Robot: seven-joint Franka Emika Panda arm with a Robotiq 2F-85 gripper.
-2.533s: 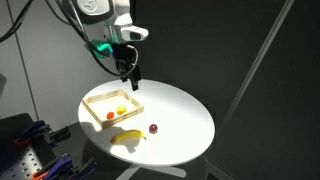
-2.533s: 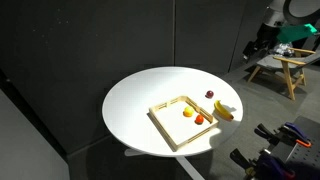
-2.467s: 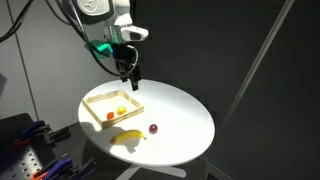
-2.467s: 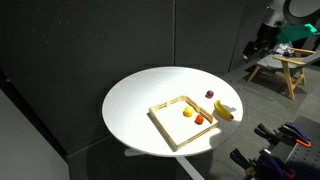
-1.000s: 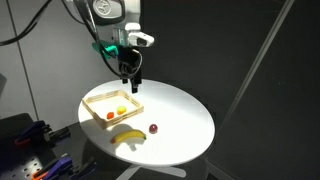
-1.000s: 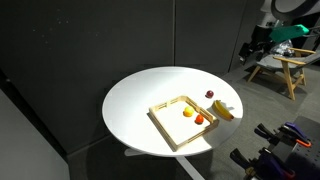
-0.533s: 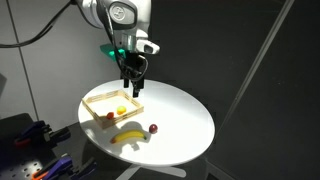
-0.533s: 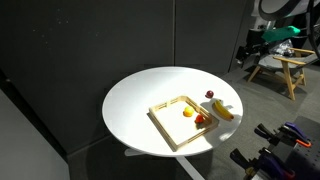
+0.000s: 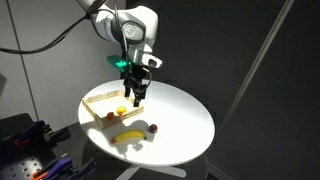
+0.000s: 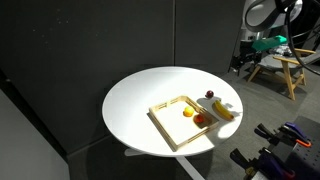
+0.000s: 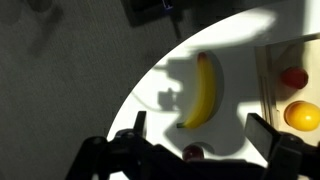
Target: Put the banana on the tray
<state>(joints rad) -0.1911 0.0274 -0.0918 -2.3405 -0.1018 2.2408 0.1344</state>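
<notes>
The yellow banana (image 9: 128, 137) lies on the round white table just outside the tray's (image 9: 98, 103) near edge. It also shows in the other exterior view (image 10: 223, 109) and in the wrist view (image 11: 203, 90). The wooden-rimmed tray (image 10: 170, 129) holds a small red piece (image 11: 294, 77) and a small yellow piece (image 11: 303, 115). My gripper (image 9: 135, 98) hangs in the air above the table beside the tray, open and empty. In the wrist view the jaws (image 11: 198, 130) are spread wide, with the banana on the table far below them.
A small dark red round fruit (image 9: 153, 128) lies on the table next to the banana, also in the wrist view (image 11: 193, 152). The table edge (image 9: 205, 140) is close to the banana. A wooden armchair (image 10: 283, 68) stands on the floor beyond the table.
The arm has come lower, almost straight down. The banana, tray and fruits have not moved.
</notes>
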